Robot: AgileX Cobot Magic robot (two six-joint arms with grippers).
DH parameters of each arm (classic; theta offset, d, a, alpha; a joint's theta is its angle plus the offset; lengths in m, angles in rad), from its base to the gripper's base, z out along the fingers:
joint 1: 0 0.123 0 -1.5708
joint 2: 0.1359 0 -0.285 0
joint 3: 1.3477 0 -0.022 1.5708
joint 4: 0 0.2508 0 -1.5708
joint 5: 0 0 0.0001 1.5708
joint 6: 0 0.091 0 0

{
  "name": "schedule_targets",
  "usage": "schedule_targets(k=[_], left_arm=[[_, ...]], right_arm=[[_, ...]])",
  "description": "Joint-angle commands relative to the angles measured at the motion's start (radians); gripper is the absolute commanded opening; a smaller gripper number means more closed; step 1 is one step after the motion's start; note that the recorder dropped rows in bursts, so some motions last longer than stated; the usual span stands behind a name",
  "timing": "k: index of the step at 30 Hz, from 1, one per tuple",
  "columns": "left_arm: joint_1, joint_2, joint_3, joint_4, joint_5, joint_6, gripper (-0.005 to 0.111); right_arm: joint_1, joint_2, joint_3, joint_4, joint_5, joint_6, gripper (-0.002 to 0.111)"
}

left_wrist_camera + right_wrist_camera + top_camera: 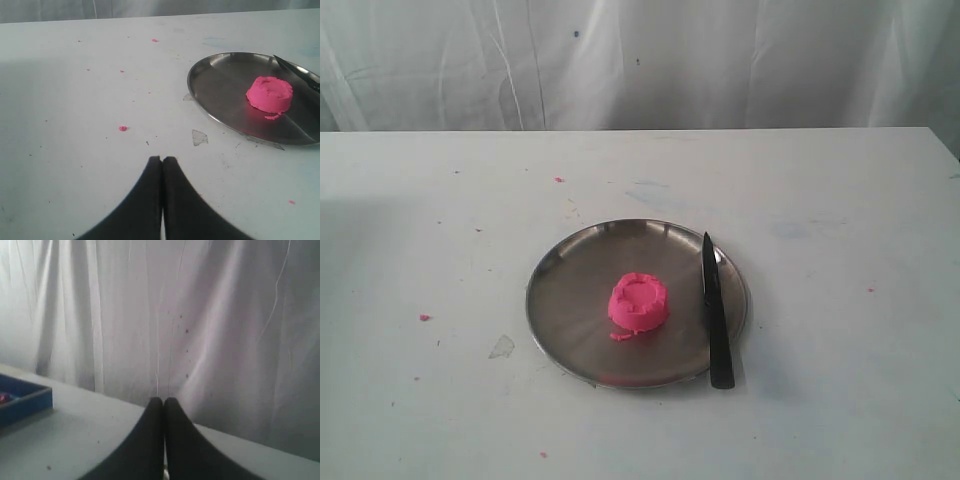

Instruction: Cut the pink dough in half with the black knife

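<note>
Pink dough (639,303) uncut, frame ctr on plate (565,300); black knife (716,312) lies untouched to its right. L claw (161,161) & R claw (163,401) both pressed together, empty. Whole cut remains.

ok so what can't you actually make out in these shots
- Left wrist view: the handle of the black knife is cut off by the picture edge; only the blade shows.
- Right wrist view: the blue tray is cut by the edge, its contents blurred.
- Right wrist view: the pink dough and all but a sliver of the steel plate fall outside it.
</note>
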Motion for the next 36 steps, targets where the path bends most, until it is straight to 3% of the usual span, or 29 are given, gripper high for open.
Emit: schedule_targets(k=[1,7,17,36], left_arm=[[0.002,-0.005,0.004,-0.004,-0.001,0.0,0.0],[0.002,-0.005,0.004,-0.004,-0.001,0.0,0.0],[0.002,-0.005,0.004,-0.004,-0.001,0.0,0.0],[0.002,-0.005,0.004,-0.004,-0.001,0.0,0.0]], right_arm=[[0.002,0.096,-0.074,-0.026,0.124,-0.028,0.0],[0.002,0.219,-0.189,-0.196,0.234,0.119,0.0],[0.037,0.32,-0.214,-0.203,0.361,0.239,0.0],[0.037,0.367,0.066,-0.053,0.0,0.478,0.0]])
